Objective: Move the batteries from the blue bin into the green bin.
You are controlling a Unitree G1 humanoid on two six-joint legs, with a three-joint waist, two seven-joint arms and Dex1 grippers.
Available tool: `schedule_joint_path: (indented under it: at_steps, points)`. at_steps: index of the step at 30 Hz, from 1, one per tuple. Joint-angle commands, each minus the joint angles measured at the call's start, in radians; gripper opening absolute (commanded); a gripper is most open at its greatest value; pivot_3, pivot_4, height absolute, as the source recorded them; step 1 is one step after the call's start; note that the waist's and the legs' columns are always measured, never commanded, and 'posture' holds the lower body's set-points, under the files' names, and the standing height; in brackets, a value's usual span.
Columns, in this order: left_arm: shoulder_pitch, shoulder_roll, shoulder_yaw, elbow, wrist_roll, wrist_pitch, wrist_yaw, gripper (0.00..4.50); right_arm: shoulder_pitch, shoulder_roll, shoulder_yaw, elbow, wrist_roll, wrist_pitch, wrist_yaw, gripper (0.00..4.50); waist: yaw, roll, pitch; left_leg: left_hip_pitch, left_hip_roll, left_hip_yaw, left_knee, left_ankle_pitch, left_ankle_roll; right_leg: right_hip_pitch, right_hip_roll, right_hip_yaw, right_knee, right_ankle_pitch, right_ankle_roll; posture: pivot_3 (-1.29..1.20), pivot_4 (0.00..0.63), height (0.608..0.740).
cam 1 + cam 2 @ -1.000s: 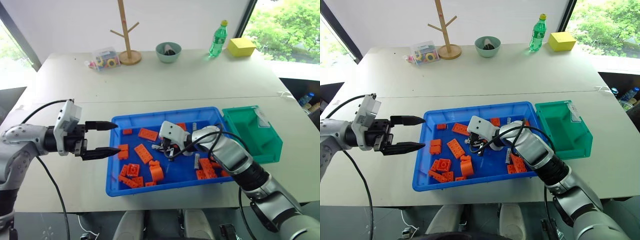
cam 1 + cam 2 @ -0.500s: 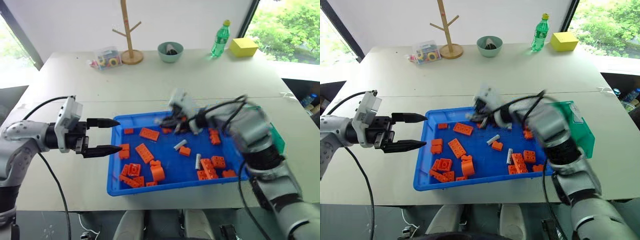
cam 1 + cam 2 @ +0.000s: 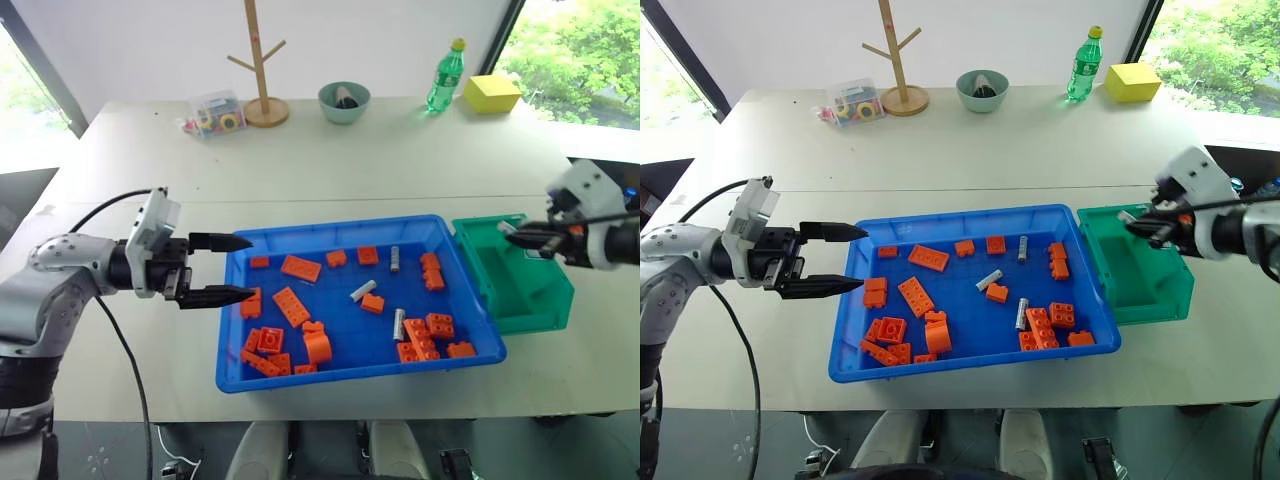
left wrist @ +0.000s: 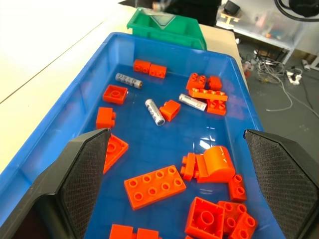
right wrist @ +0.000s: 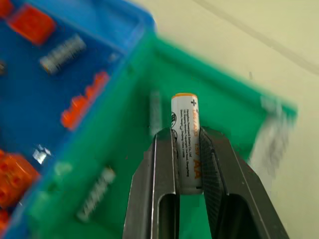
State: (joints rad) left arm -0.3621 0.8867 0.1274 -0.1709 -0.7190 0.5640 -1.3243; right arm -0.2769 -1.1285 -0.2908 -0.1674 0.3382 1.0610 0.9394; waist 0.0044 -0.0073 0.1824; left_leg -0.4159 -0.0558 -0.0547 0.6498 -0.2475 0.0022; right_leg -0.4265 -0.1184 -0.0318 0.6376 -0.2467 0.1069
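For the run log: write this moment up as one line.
right gripper: shut on silver-grey cylindrical battery, over small green plastic bin | left gripper: open, empty, beside large blue plastic tray | tray: three batteries left

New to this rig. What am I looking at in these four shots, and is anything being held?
A two-armed robot is sorting at a table. Two shots come from its head camera, looking down; the other two come from wrist cameras looking along each gripper's fingers. On the table is a blue bin of orange bricks with three batteries, and beside it a green bin. The right gripper, over the green bin, is shut on a battery. The left gripper is open and empty at the blue bin's other end.
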Motion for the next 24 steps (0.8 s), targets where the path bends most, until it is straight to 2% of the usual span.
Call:
schedule_joint_path:
  at_steps: [1,2,3,7,14,17,21,24]
  points:
    - [-0.024,-0.004,0.003,0.003,0.005,-0.017,-0.011,4.5,0.038,0.028,-0.067,0.0,-0.001,-0.04,-0.048,0.6,-0.002,0.0,0.0,0.0,0.0,0.0,0.0,0.0,0.0,0.0,0.0,0.0,0.0,0.0,0.0,0.0,0.15,0.703]
    - [-0.027,-0.005,0.002,0.005,0.006,-0.017,-0.012,4.5,0.043,0.037,-0.066,0.004,-0.006,-0.05,-0.064,1.2,-0.004,0.0,0.0,0.0,0.0,0.0,0.0,0.0,0.0,0.0,0.0,0.0,0.0,0.0,0.0,0.0,0.15,0.703]
    - [-0.03,-0.006,0.002,0.007,0.008,-0.017,-0.013,4.5,0.042,0.043,-0.061,0.01,-0.012,-0.061,-0.079,1.45,-0.004,0.0,0.0,0.0,0.0,0.0,0.001,0.0,0.0,0.0,0.0,0.0,0.0,0.0,0.0,0.0,0.15,0.703]
    - [-0.036,-0.002,0.008,0.005,0.007,-0.011,-0.018,4.5,-0.018,0.051,-0.049,0.008,0.026,-0.08,-0.077,3.34,0.001,0.0,0.0,0.0,0.0,0.0,0.001,0.0,0.0,0.0,0.0,0.0,0.0,0.0,0.0,0.0,0.15,0.703]
    - [-0.035,-0.003,0.011,-0.001,0.007,-0.007,-0.012,4.5,-0.243,0.087,0.082,-0.073,0.152,-0.092,0.024,3.34,-0.008,0.001,0.0,0.0,0.0,-0.001,0.001,0.0,0.0,0.0,0.0,0.0,0.0,0.0,0.0,0.0,0.15,0.703]
    - [-0.037,-0.011,0.008,-0.003,0.008,-0.008,-0.005,4.5,-0.358,0.13,0.226,-0.123,0.166,-0.187,0.131,3.34,-0.015,0.0,0.001,0.0,0.0,-0.001,0.001,0.0,0.0,0.0,0.0,0.0,0.0,0.0,0.0,0.0,0.15,0.703]
    - [-0.047,-0.022,0.003,-0.003,0.011,-0.009,0.002,4.5,-0.471,0.188,0.423,-0.079,0.091,-0.341,0.263,3.34,-0.018,-0.001,0.001,0.0,0.0,-0.001,0.001,0.0,0.0,0.0,0.001,-0.001,-0.001,0.0,0.001,0.0,0.15,0.703]
    - [-0.048,-0.025,0.007,-0.007,0.01,-0.009,0.007,4.5,-0.512,0.226,0.571,0.022,-0.033,-0.542,0.362,3.34,-0.015,-0.001,0.002,-0.001,-0.001,-0.001,0.002,0.0,0.0,0.0,0.001,-0.001,0.0,0.001,0.002,0.0,0.15,0.703]
